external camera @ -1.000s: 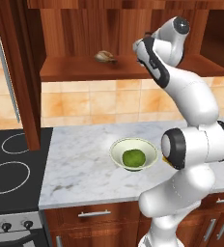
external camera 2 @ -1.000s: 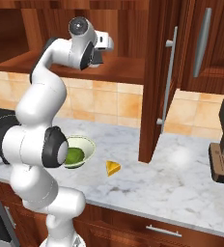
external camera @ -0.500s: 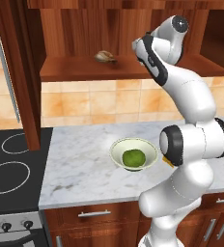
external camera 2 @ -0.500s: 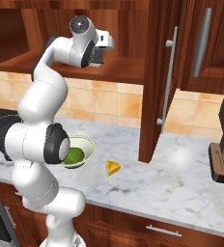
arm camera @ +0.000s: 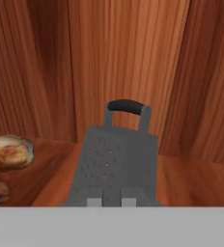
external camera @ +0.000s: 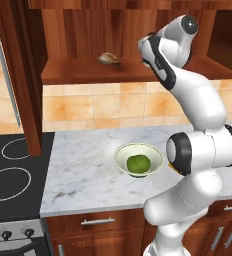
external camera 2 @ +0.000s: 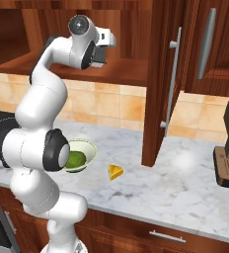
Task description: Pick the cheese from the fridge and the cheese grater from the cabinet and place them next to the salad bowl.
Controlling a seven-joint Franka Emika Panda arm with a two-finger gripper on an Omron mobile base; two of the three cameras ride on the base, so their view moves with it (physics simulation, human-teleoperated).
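Cheese (external camera 2: 115,172) already on the counter (external camera 2: 185,183) near salad bowl (external camera: 138,159) — cheese grater (arm camera: 115,164) upright on cabinet (external camera: 88,75) shelf, gripper (arm camera: 112,201) right before it, grip unclear — pickup remains.

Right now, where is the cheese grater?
The cheese grater stands upright on the cabinet shelf, dead ahead in the hand view, with the brown lump on its left.

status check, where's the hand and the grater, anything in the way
Gripper up at the cabinet shelf, open or shut unclear. Grater upright, dead ahead. Cheese on counter by bowl. Brown lump beside grater, apart.
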